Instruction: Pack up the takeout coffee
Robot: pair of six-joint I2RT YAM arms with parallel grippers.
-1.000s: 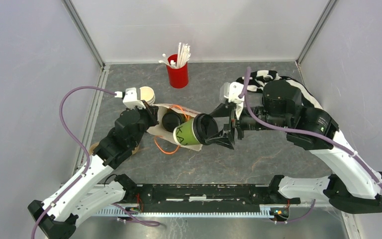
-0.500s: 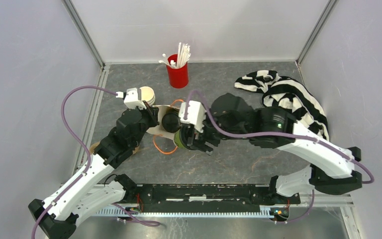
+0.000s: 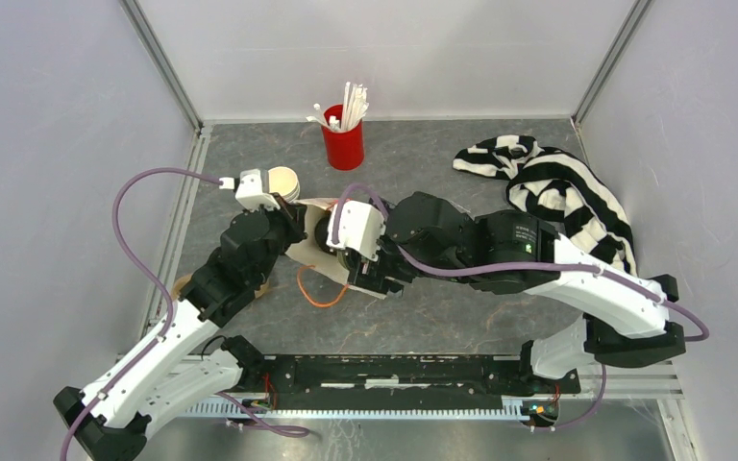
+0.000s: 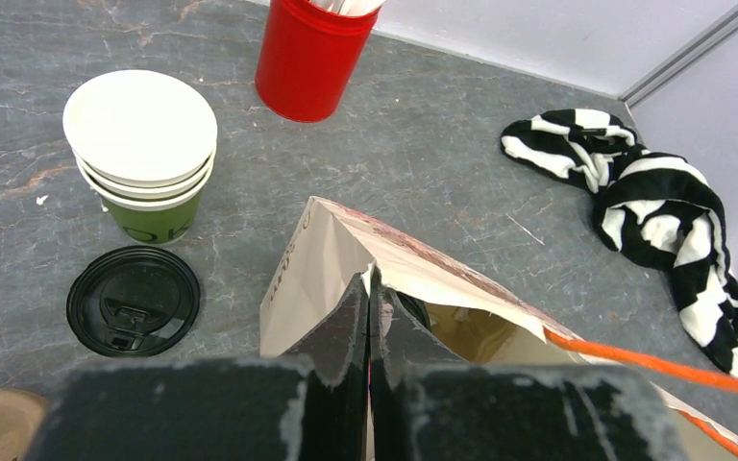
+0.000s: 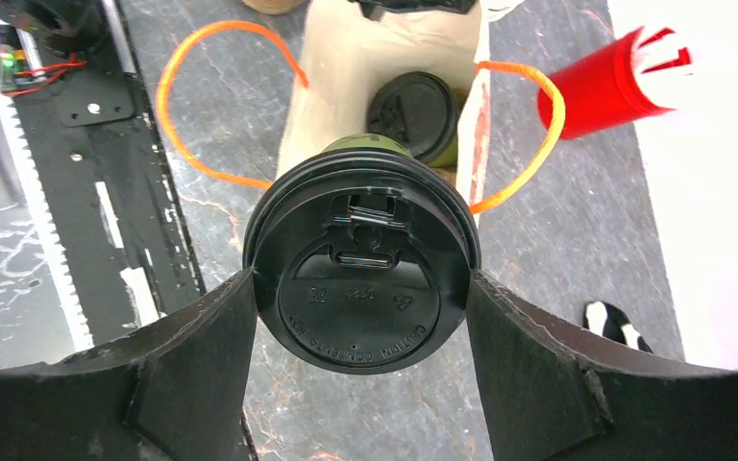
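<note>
A tan paper bag (image 3: 309, 255) with orange handles stands upright, mouth facing up. My left gripper (image 3: 293, 227) is shut on the bag's upper edge (image 4: 319, 274), jaws pinched together (image 4: 370, 300). One green cup with a black lid (image 5: 413, 113) lies inside the bag. My right gripper (image 3: 370, 274) is shut on the second lidded green cup (image 5: 360, 274), fingers (image 5: 202, 336) pressed on both sides of it, cup bottom pointing into the bag's mouth (image 5: 346, 67). In the top view the right wrist hides this cup.
A stack of lidless green cups (image 4: 144, 154) and a loose black lid (image 4: 133, 300) lie left of the bag. A red cup of white sticks (image 3: 343, 144) stands at the back. A striped cloth (image 3: 557, 187) lies at the right rear. An orange handle loop (image 5: 192, 125) sticks out from the bag's rim.
My right arm moved a little left and down, holding the lidded cup at the bag's mouth. The left gripper kept holding the bag's edge.
</note>
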